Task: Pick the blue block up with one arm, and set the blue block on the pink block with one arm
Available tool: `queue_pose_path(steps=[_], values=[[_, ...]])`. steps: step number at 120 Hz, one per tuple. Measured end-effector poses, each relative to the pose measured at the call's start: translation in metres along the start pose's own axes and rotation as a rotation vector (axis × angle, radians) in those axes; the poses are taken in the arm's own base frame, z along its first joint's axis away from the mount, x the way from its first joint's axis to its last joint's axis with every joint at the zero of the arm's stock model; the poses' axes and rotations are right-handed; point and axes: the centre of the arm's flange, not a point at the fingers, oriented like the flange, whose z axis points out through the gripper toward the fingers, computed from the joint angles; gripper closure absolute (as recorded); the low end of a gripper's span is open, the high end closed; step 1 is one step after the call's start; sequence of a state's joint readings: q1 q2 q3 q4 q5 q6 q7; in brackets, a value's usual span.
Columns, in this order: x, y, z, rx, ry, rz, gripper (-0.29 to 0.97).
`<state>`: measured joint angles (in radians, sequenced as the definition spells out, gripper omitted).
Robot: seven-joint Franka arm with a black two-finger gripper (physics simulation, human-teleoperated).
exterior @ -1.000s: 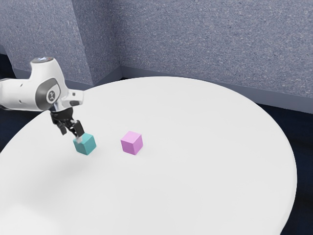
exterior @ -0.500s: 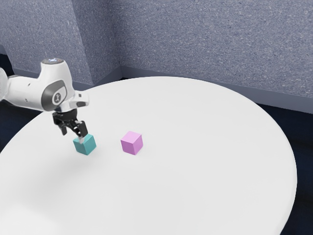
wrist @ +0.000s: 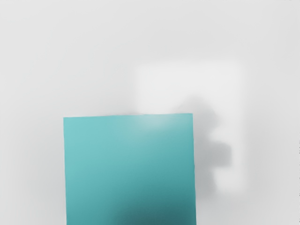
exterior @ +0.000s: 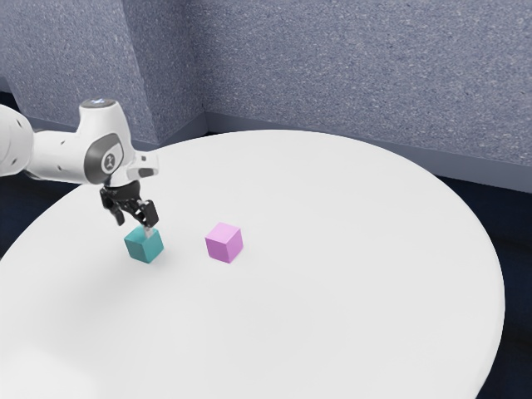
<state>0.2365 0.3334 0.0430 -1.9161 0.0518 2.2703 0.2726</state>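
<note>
The blue block (exterior: 144,246), teal in colour, rests on the round white table (exterior: 332,249) toward the exterior view's left. My gripper (exterior: 136,222) hangs just above its top, open, with one fingertip over each side and nothing between them. The pink block (exterior: 224,242) sits on the table a short way toward the exterior view's right of the blue one, apart from it. In the wrist view the blue block (wrist: 129,171) lies close under my hand, and my hand's shadow falls on the table (wrist: 70,56) beside it.
A grey textured wall (exterior: 349,66) rises behind the table. The table's rim (exterior: 490,249) curves around at the exterior view's right, with dark floor beyond it.
My hand has shifted toward the exterior view's right and slightly up, from the blue block's left edge to above its top. Neither block has moved.
</note>
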Motion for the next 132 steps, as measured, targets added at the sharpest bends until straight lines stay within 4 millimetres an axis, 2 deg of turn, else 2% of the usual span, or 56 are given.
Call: queue_pose_path(steps=[18, 38, 62, 132], values=[[0.003, -0.006, 0.001, -0.022, 0.01, 0.036, 0.0], [0.006, -0.016, 0.013, -0.041, 0.003, 0.079, 0.0], [0.013, -0.014, 0.017, -0.057, 0.01, 0.137, 0.0], [0.018, -0.016, 0.038, -0.096, 0.004, 0.203, 0.0]])
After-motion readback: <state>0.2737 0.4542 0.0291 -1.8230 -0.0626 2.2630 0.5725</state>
